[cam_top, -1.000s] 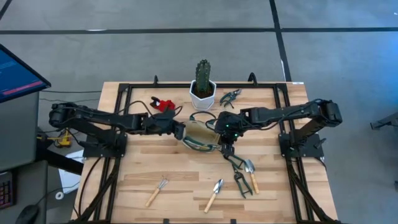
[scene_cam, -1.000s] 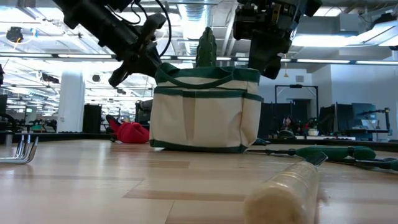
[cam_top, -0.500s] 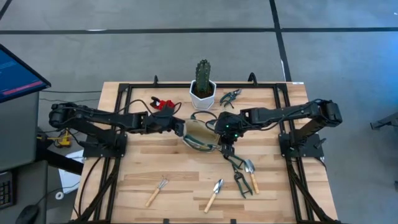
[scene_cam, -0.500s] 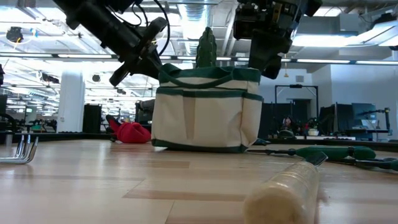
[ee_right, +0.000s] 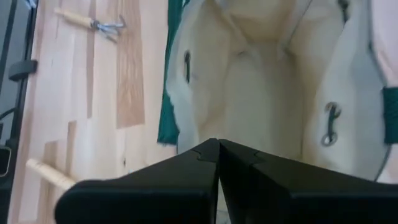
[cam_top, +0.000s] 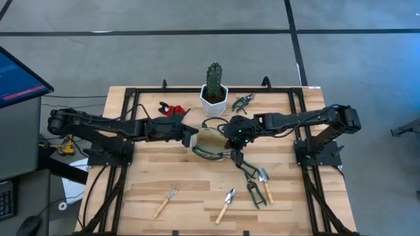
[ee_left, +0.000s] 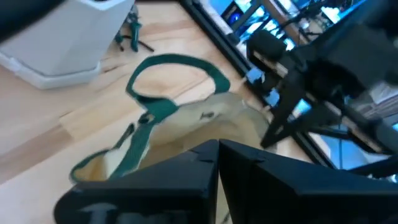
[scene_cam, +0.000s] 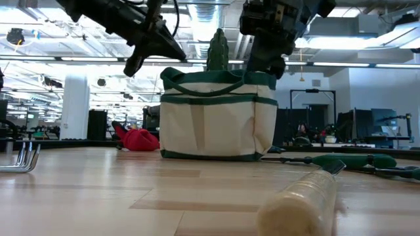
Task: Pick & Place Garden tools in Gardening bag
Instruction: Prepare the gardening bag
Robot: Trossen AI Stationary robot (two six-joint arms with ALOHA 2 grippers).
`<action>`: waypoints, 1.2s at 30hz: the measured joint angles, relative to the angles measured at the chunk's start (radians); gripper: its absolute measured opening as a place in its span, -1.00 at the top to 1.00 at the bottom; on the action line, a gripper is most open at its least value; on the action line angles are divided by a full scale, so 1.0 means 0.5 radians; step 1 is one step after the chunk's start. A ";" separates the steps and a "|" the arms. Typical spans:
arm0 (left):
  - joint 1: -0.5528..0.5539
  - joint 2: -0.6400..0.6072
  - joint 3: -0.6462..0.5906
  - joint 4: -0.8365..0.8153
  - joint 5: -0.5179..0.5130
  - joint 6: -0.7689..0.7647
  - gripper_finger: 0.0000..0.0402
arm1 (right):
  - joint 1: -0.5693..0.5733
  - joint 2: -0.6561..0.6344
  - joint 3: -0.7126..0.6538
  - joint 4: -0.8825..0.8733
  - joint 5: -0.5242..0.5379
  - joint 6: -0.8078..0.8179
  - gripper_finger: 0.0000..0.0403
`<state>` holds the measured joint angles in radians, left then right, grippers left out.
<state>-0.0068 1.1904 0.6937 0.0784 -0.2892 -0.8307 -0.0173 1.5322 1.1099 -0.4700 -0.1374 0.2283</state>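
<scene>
Both claws pinched shut, empty: right gripper [cam_top: 234,145] over the bag [cam_top: 211,141] mouth, left gripper [cam_top: 192,136] at its rim. I'd probably snag a handle [ee_left: 176,71] and tip it.

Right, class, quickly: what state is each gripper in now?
Left gripper: closed, holding nothing visible.
Right gripper: closed, empty, above the cream fabric bag.
</scene>
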 joint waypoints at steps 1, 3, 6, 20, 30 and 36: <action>-0.012 -0.016 -0.001 0.010 -0.002 0.021 1.00 | -0.009 -0.007 -0.001 0.007 0.003 0.000 1.00; -0.030 -0.045 0.005 0.047 -0.005 0.056 1.00 | -0.028 -0.031 0.000 0.032 0.023 -0.004 1.00; -0.050 -0.107 0.001 0.054 -0.024 0.131 1.00 | -0.055 -0.090 0.000 0.066 0.093 -0.006 1.00; -0.068 -0.248 0.002 -0.240 -0.144 0.293 1.00 | -0.017 -0.534 -0.024 -0.310 0.365 0.166 1.00; -0.068 -0.248 0.002 -0.231 -0.165 0.294 1.00 | 0.217 -0.707 -0.654 0.177 0.271 0.582 1.00; -0.068 -0.248 0.002 -0.216 -0.173 0.293 1.00 | 0.315 -0.637 -0.948 0.716 0.273 0.802 1.00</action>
<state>-0.0410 1.0664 0.6945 -0.0296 -0.3756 -0.6841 0.1402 1.2136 0.6358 -0.1122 -0.0010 0.6292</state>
